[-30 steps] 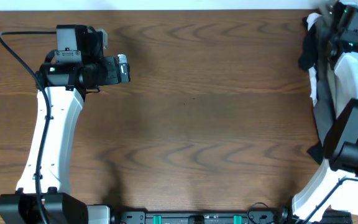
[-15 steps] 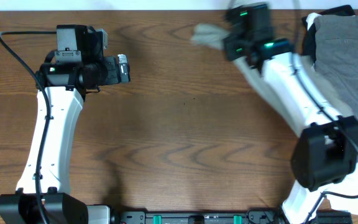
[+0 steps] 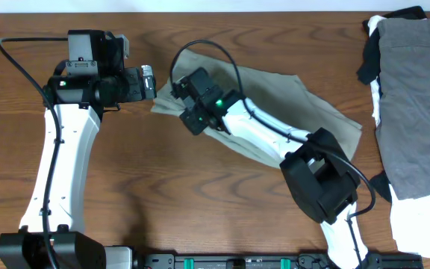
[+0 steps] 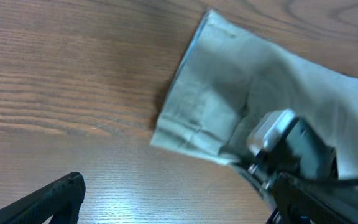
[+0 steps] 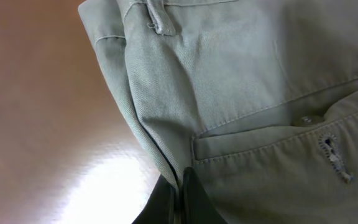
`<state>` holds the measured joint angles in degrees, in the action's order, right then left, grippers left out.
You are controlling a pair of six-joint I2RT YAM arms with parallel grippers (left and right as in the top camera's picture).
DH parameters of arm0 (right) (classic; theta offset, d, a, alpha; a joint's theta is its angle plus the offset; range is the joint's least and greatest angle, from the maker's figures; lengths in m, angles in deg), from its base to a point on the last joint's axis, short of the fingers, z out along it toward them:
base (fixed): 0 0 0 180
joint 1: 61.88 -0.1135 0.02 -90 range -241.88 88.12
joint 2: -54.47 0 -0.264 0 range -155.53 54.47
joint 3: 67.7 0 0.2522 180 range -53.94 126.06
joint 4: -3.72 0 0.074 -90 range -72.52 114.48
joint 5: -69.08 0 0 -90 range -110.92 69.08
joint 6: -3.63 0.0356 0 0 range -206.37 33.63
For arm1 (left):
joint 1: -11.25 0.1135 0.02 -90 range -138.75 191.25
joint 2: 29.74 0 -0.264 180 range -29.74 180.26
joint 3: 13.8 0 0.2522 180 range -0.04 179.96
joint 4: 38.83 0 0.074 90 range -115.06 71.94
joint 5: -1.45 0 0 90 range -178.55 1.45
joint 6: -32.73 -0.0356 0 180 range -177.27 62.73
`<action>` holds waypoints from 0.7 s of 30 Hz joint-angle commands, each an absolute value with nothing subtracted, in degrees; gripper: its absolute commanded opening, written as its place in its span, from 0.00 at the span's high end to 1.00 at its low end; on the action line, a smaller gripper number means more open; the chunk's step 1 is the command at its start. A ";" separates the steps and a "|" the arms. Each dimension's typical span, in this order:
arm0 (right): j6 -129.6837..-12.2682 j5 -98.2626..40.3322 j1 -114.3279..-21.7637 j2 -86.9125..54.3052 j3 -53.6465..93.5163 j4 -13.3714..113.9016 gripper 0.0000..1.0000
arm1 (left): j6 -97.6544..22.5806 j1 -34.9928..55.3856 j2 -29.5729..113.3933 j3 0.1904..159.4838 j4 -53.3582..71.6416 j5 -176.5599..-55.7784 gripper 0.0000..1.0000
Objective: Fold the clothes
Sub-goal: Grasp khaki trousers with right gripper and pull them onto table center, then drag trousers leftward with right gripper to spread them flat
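Shorts (image 3: 297,93) sprawl across mid-table, their 9 o'clock end pinched tight in the right gripper (image 5: 180,186), the left gripper (image 3: 152,82) hanging spread and empty just beside it, grey pile (image 3: 416,97) at 3 o'clock.

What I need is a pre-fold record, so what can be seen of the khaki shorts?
The khaki shorts look like light olive cotton twill, with a belt loop and a buttoned welt pocket. They lie unfolded and rumpled, slanting across the wooden table. The right tool is shut on a fold near the waistband; the right arm reaches over them. The left tool is apart.
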<state>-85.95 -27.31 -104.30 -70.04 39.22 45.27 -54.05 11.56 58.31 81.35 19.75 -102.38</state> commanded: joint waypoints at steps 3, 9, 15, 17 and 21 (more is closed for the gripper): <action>-84.68 -36.87 -104.67 -68.20 40.03 46.84 0.99 | -53.33 11.82 58.25 82.33 19.88 -103.10 0.02; -84.68 -43.29 -104.65 -68.20 40.03 51.33 0.99 | -53.33 11.82 58.25 82.33 19.88 -103.10 0.02; -84.66 -45.43 -104.60 -68.20 40.03 57.12 0.99 | -53.33 11.82 58.25 82.33 19.88 -103.10 0.02; -84.66 -46.24 -104.60 -68.20 40.03 59.08 0.99 | -53.33 11.82 58.25 82.33 19.88 -103.10 0.02; -84.66 -51.60 -104.89 -68.20 40.03 61.58 0.99 | -53.33 11.82 58.25 82.31 19.88 -103.10 0.02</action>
<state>-85.34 -45.43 -104.62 -70.00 39.22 60.79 -54.05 11.56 58.31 81.35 19.75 -102.38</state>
